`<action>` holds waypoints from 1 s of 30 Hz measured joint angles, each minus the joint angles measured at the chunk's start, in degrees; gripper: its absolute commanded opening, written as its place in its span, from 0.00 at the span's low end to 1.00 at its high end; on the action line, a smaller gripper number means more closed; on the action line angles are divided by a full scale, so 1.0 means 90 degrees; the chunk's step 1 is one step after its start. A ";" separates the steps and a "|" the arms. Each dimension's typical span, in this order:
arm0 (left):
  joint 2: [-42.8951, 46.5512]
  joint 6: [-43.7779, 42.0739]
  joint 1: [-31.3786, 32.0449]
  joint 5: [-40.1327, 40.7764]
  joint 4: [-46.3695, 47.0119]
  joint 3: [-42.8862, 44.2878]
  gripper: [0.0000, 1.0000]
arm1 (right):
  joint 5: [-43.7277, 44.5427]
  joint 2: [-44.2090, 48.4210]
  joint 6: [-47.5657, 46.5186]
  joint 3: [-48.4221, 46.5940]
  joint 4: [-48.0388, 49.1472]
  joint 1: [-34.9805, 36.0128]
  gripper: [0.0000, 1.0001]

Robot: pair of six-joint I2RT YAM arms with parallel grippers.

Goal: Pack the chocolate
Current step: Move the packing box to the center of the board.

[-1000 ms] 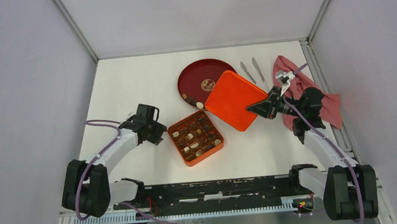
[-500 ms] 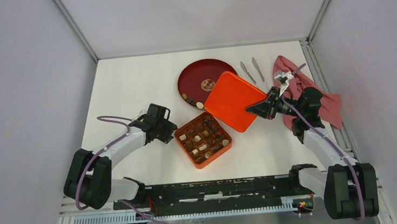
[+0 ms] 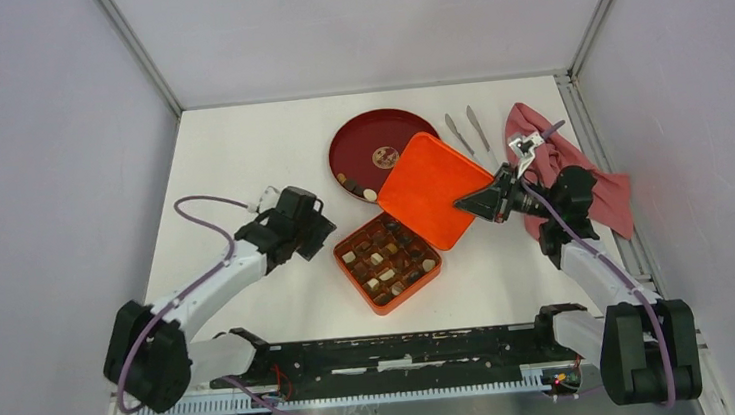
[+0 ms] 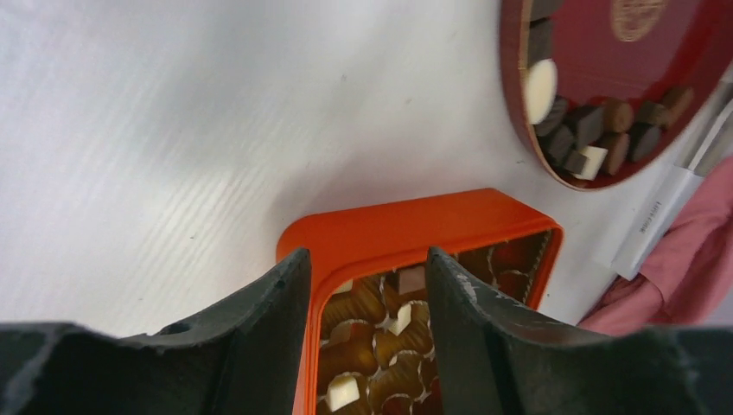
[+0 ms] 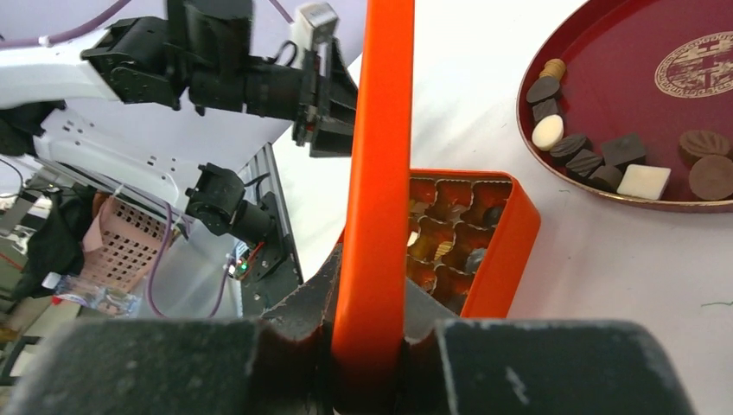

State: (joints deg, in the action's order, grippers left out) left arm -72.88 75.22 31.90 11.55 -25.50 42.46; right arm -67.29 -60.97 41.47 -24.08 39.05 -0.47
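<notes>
Several chocolate pieces fill the cells of the orange box, and a few more chocolate pieces lie on the red plate. My left gripper stands open, raised just beside the box's left corner. In the left wrist view that gripper seems to have one finger outside the box wall and the other over the cells. My right gripper is shut on an edge of the orange lid. The lid is held tilted, partly over the plate and just beyond the box.
Two grey tools lie behind the lid. A pink cloth is bunched at the right edge under the right arm. The enclosure's walls close in the table on three sides.
The left gripper has shifted right and risen, and the box has shifted right and slightly nearer, turning as it went. The left jaws have widened. The right gripper and lid have barely moved.
</notes>
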 measured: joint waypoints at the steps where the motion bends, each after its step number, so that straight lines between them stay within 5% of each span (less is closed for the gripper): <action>1: 0.0270 -0.0209 0.0000 0.0095 -0.0124 0.0015 0.70 | 0.0034 0.0024 0.0121 0.0024 0.0044 0.0000 0.00; 5: 0.1528 -0.1511 -0.0010 -0.0163 -0.0170 0.0010 0.92 | 0.0352 0.0248 0.0852 0.0267 0.0396 0.0078 0.00; 8: 0.2552 -0.2186 -0.0005 -0.1122 0.0665 -0.0338 0.97 | 0.0617 0.0192 0.1843 0.0563 0.1178 0.0270 0.00; 17: 0.3485 -0.1583 0.0005 -0.2968 0.4114 -0.1945 0.96 | 0.1134 -0.0425 0.4080 0.0629 0.2720 0.0600 0.00; 30: 0.2574 -0.0959 0.0437 -0.2919 0.6188 -0.1712 0.72 | 0.1656 -0.1013 0.5438 -0.0219 0.3755 0.1416 0.07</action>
State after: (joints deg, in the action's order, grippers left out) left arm -49.71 66.59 35.83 -14.72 30.20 27.05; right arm -52.38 -70.08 90.41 -26.04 72.84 12.27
